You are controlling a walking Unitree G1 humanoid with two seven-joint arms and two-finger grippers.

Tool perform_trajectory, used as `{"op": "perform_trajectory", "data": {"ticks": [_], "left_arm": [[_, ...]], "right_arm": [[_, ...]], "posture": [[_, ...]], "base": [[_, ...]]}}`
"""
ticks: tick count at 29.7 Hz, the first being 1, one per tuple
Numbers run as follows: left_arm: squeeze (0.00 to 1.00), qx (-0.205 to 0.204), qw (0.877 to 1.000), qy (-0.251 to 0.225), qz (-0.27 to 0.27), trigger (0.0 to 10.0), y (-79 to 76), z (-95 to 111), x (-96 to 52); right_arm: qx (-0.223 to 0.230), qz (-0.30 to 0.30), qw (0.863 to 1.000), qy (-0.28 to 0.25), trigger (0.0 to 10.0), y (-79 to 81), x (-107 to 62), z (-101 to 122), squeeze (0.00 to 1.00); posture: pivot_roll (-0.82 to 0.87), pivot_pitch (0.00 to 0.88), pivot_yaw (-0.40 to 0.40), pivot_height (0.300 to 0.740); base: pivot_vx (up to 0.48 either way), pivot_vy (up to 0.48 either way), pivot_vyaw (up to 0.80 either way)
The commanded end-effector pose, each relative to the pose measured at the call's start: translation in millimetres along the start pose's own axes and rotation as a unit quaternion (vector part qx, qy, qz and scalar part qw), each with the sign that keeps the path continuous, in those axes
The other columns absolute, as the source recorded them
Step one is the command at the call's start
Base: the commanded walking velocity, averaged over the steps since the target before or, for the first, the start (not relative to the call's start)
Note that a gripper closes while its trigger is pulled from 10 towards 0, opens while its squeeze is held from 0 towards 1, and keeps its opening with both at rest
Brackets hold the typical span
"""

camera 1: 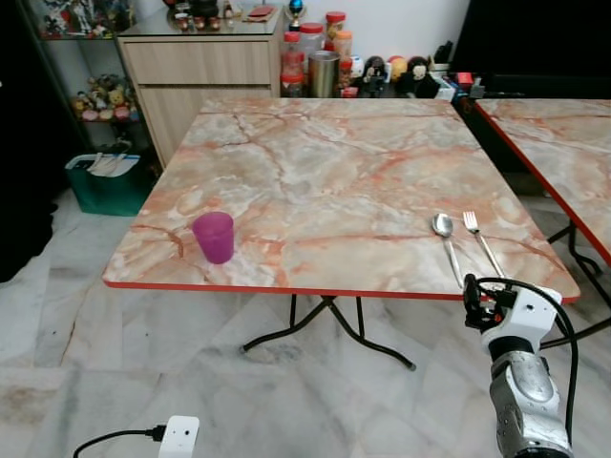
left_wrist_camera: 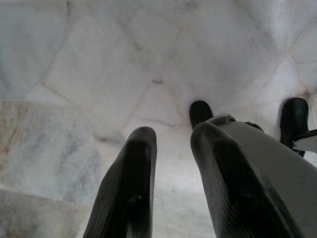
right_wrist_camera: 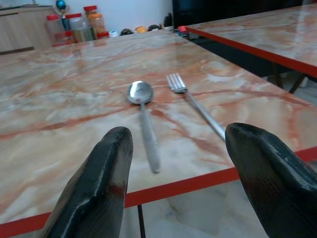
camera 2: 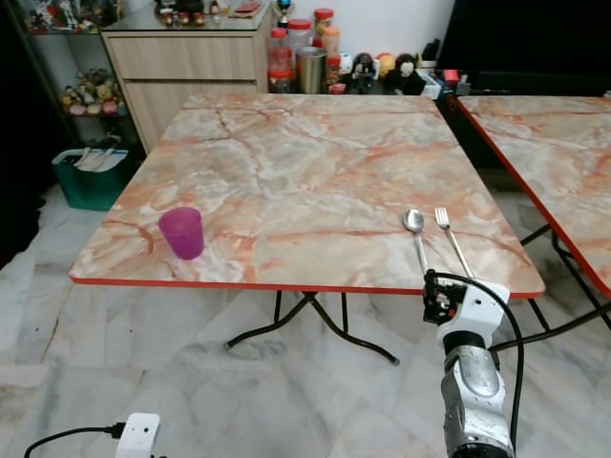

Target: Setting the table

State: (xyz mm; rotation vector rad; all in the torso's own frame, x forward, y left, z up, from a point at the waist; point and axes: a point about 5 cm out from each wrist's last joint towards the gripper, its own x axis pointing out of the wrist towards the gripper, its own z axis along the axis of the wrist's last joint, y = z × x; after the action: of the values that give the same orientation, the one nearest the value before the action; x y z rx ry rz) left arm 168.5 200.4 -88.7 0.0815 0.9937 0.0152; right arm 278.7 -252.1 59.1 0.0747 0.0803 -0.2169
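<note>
While my right pincer hangs just off the near edge of the marble-patterned counter, its fingers are spread wide, released, gripping nothing. A steel spoon and fork lie side by side on the counter near its near right corner, handles toward me, close but not touching — both straight ahead of the right pincer, apart from it. A purple plastic cup stands upright near the near left corner, well apart from the cutlery.

My left pincer points down at the pale marble floor; fingers slightly parted, holding nothing, with my black feet below.

A second counter of the same pattern sits to the right. Behind, a wooden cabinet, red-lidded jars and a green bin on the floor — the white thing near me is part of my left pincer.
</note>
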Motion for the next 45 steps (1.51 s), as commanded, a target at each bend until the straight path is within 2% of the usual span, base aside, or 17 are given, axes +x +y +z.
{"op": "perform_trajectory", "data": {"ticks": [1, 9, 12, 17, 20, 21, 29, 41, 45], "left_arm": [[0.00, 0.009, 1.000, 0.002, 0.002, 10.0, 0.8, -1.6, -0.3], [0.00, 0.008, 1.000, 0.002, 0.002, 10.0, 0.9, -1.6, -0.4], [0.00, 0.008, 1.000, 0.003, 0.001, 10.0, 0.7, -1.5, -0.3], [0.00, 0.006, 1.000, 0.002, 0.001, 10.0, 0.4, -1.0, -0.2], [0.00, 0.006, 1.000, 0.001, 0.001, 10.0, 0.3, -0.9, -0.1], [0.00, 0.005, 1.000, 0.001, 0.001, 10.0, 0.3, -0.9, -0.1], [0.00, 0.002, 1.000, 0.001, 0.002, 10.0, 0.9, -0.2, 0.0], [0.00, -0.007, 1.000, -0.005, 0.004, 10.0, 1.0, 0.8, 0.0], [0.00, -0.006, 1.000, -0.003, 0.004, 10.0, 1.4, 0.4, -0.1]], "right_arm": [[0.015, -0.010, 1.000, 0.001, 10.0, -1.6, 2.7, 1.2, 0.00], [0.000, -0.012, 1.000, -0.007, 10.0, -3.0, 2.7, 3.7, 0.00], [0.007, -0.011, 1.000, -0.006, 10.0, -2.1, 2.7, 2.9, 0.00], [-0.011, 0.003, 1.000, -0.007, 10.0, 1.8, 2.0, 3.1, 0.00], [-0.007, -0.002, 1.000, -0.004, 10.0, 1.0, 1.9, 2.0, 0.00], [0.007, -0.009, 1.000, 0.000, 10.0, -0.3, 1.7, 0.6, 0.00], [-0.014, 0.002, 1.000, -0.003, 10.0, 0.3, 1.8, 2.4, 0.00], [-0.004, 0.002, 1.000, -0.007, 10.0, 0.8, 2.7, 5.4, 0.00], [-0.018, 0.019, 1.000, -0.007, 10.0, 6.2, 6.6, 16.8, 0.00]], "posture": [[0.01, 0.000, 0.009, 0.736], [0.01, 0.000, 0.011, 0.736], [0.01, 0.000, 0.012, 0.736], [0.01, 0.000, 0.012, 0.736], [0.01, 0.000, 0.011, 0.736], [0.01, 0.000, 0.011, 0.736], [0.01, 0.000, 0.008, 0.736], [0.01, 0.000, 0.007, 0.736], [0.00, 0.000, 0.010, 0.736]], "base": [[0.337, 0.000, 0.00], [0.355, 0.000, -0.49], [0.361, 0.000, 0.00], [0.365, 0.000, 0.32], [0.364, 0.000, 0.56], [0.364, 0.000, 0.00], [0.327, 0.000, 0.00], [0.000, 0.000, 0.00], [0.000, 0.000, 0.00]]}}
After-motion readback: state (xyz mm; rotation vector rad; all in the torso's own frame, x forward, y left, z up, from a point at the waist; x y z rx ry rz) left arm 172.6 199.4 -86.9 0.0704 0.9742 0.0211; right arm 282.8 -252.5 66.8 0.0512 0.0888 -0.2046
